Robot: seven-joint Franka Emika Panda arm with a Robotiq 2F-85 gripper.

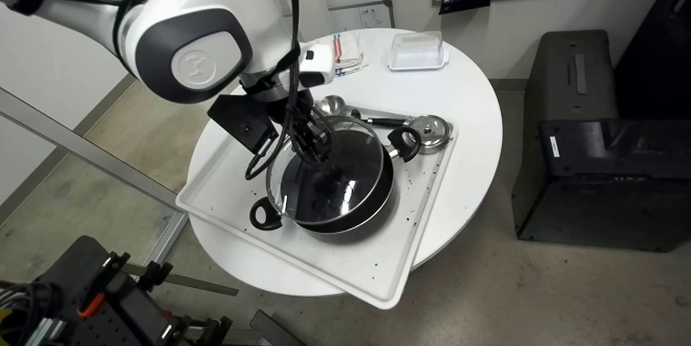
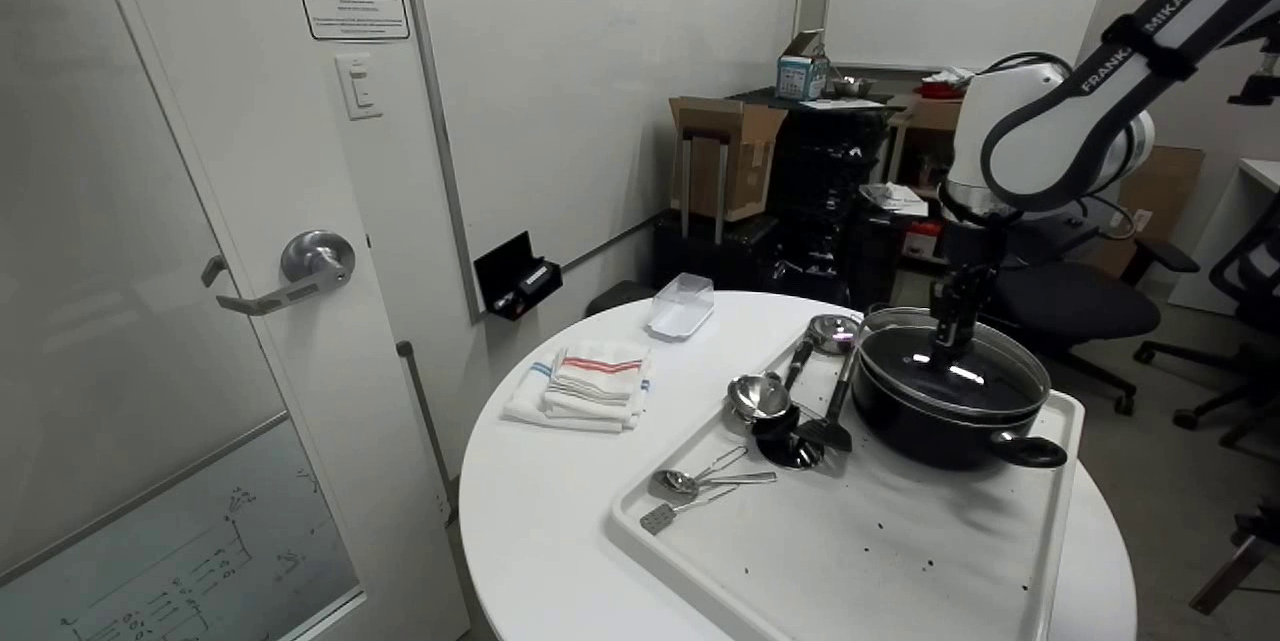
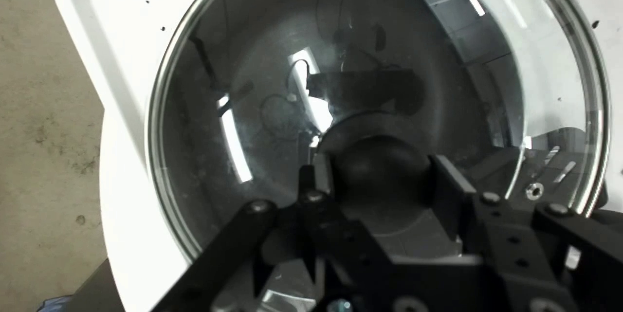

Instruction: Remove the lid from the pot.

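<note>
The lid [image 1: 345, 195] is a see-through glass disc with a metal rim; it also shows in an exterior view [image 2: 985, 383] and in the wrist view [image 3: 272, 68]. It is over the black pot [image 2: 915, 431]. In the wrist view its rim reaches past the pot's dark inside on the right, so it looks slightly raised or shifted. The pot wall [image 1: 356, 223] shows below the lid's rim. My gripper [image 3: 380, 171] points down with its fingers against both sides of the dark round knob. The gripper also shows in both exterior views [image 1: 319, 153] [image 2: 952, 326].
The pot stands on a white tray [image 2: 850, 551] on a round white table [image 1: 469, 173]. Metal and black utensils [image 2: 760, 399] lie on the tray beside the pot. Folded towels [image 2: 592, 383] and a clear plastic box [image 2: 682, 307] are on the table. Pot handles [image 2: 1030, 451] stick out.
</note>
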